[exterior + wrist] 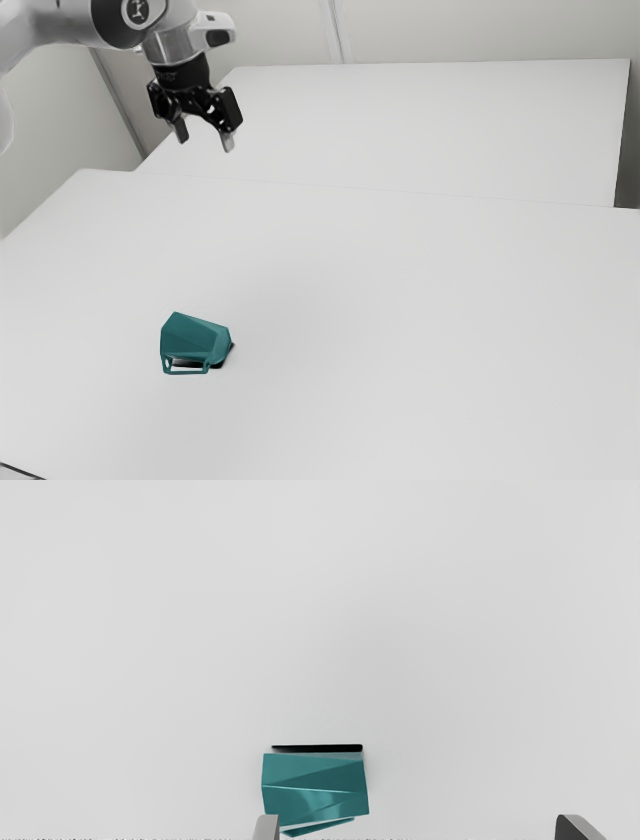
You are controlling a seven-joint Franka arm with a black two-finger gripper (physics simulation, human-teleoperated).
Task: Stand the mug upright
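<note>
From where I stand, the teal mug [195, 341] lies tipped on its side on the white table [420, 320], a dark shadow against it. Its handle [188, 373] is on the side of the mug nearest the exterior camera. The black gripper [205, 140] hangs high above the mug, well apart from it, its two fingers [570, 827] spread wide with nothing held between them. The wrist view has the mug nearer one finger than the other.
</note>
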